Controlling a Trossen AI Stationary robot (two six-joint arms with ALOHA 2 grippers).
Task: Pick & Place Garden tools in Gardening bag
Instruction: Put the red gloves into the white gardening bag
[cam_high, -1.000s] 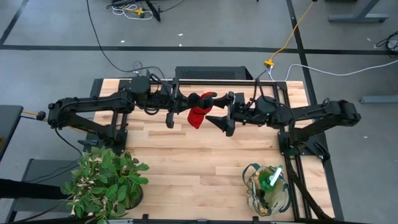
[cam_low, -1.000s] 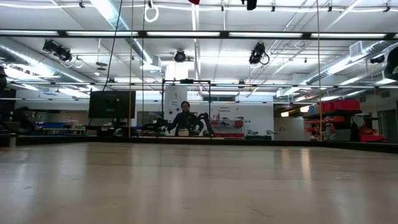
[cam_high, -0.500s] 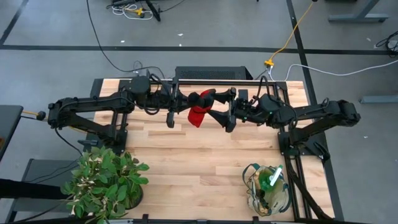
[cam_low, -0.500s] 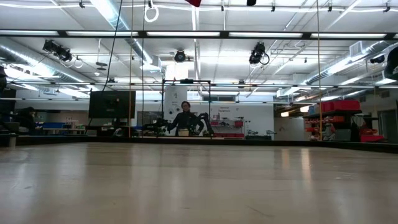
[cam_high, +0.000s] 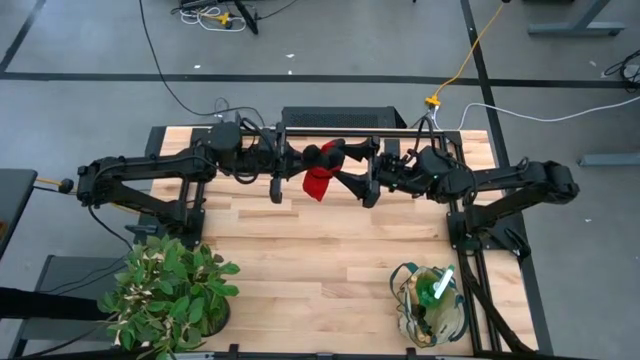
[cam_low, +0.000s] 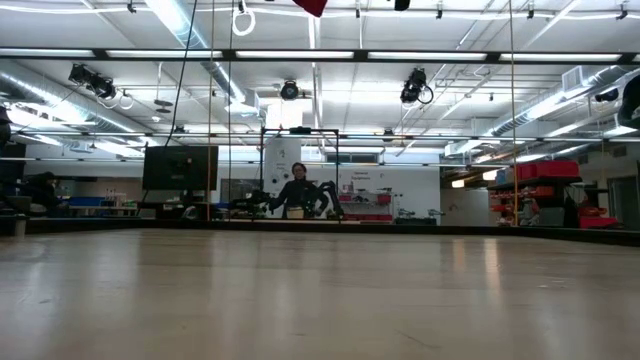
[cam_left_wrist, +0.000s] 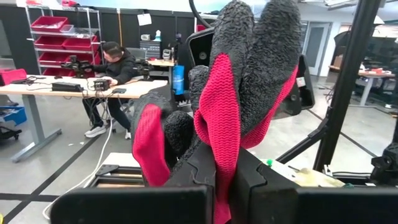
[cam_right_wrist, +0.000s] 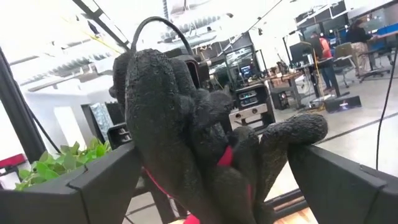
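The step in hand was a mid-air handover of the red glove (cam_high: 318, 180), held high above the far middle of the table (cam_high: 300, 250). The left gripper (cam_high: 290, 172) was clamped on the glove's cuff. The right gripper (cam_high: 352, 176) stood with fingers spread apart around the glove's dark fingers, not yet closed. The next move called for the right gripper to close before the left let go. The gardening bag (cam_high: 430, 305), already holding a green-and-white item (cam_high: 441, 286), sat near the right front corner. The potted plant (cam_high: 170, 290) stood well apart at the left front, obstructing nothing.
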